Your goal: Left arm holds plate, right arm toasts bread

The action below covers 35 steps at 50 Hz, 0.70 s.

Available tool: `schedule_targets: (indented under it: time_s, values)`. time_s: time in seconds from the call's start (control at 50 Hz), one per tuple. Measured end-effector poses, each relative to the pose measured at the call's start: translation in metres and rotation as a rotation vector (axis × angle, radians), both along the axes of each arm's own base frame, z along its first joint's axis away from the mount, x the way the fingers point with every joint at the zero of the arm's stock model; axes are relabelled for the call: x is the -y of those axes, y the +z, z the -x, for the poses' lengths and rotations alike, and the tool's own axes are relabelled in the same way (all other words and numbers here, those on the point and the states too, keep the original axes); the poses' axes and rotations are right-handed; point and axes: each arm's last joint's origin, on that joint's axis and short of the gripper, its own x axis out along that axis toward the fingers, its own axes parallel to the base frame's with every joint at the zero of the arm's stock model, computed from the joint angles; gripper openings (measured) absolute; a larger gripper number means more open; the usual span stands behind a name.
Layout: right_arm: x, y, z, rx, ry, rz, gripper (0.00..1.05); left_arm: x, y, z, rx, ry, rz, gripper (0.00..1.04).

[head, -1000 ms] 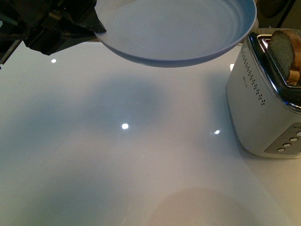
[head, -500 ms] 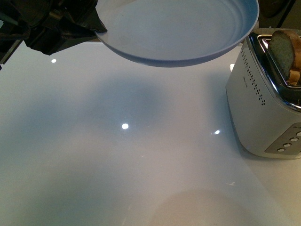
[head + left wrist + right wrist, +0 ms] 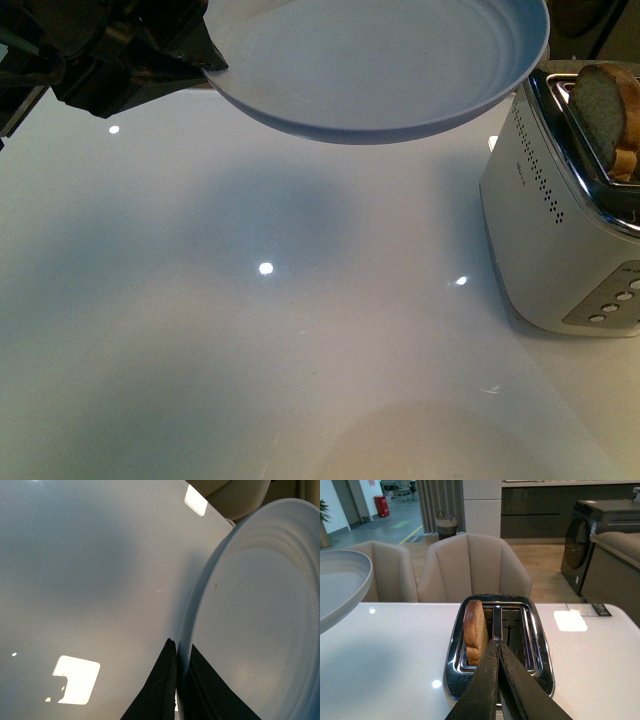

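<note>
The pale blue plate point(image 3: 380, 65) hangs above the white table at the top of the front view, empty. My left gripper point(image 3: 205, 62) is shut on its rim; in the left wrist view the black jaws of the left gripper point(image 3: 177, 652) pinch the edge of the plate point(image 3: 250, 620). The bread point(image 3: 605, 105) stands upright in a slot of the white toaster point(image 3: 560, 230) at the right. In the right wrist view my right gripper point(image 3: 495, 644) is shut and empty, just above the toaster point(image 3: 540, 655), beside the bread point(image 3: 475, 630) in the left slot.
The glossy white table point(image 3: 250, 330) carries light reflections and the plate's shadow. Beige chairs point(image 3: 470, 565) stand beyond its far edge. The toaster's button panel point(image 3: 615, 300) faces the front right. The plate point(image 3: 340, 585) shows at the left of the right wrist view.
</note>
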Motion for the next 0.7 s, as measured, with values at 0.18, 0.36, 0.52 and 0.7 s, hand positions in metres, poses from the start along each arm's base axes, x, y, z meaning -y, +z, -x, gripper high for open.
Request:
schedule_targets:
  time_s: [0.18, 0.36, 0.52, 0.7]
  values:
    - [0.000, 0.001, 0.006, 0.003, 0.000, 0.000, 0.02, 0.000, 0.000, 0.000, 0.000, 0.000, 0.000, 0.03]
    - [0.000, 0.001, 0.012, 0.005, 0.000, 0.000, 0.02, 0.000, 0.000, 0.000, 0.000, 0.000, 0.000, 0.03]
    - [0.000, 0.001, 0.015, 0.005, 0.000, 0.000, 0.02, 0.000, 0.000, 0.000, 0.000, 0.000, 0.000, 0.03]
    - [0.000, 0.001, 0.019, 0.005, 0.000, 0.000, 0.02, 0.000, 0.000, 0.000, 0.000, 0.000, 0.000, 0.03]
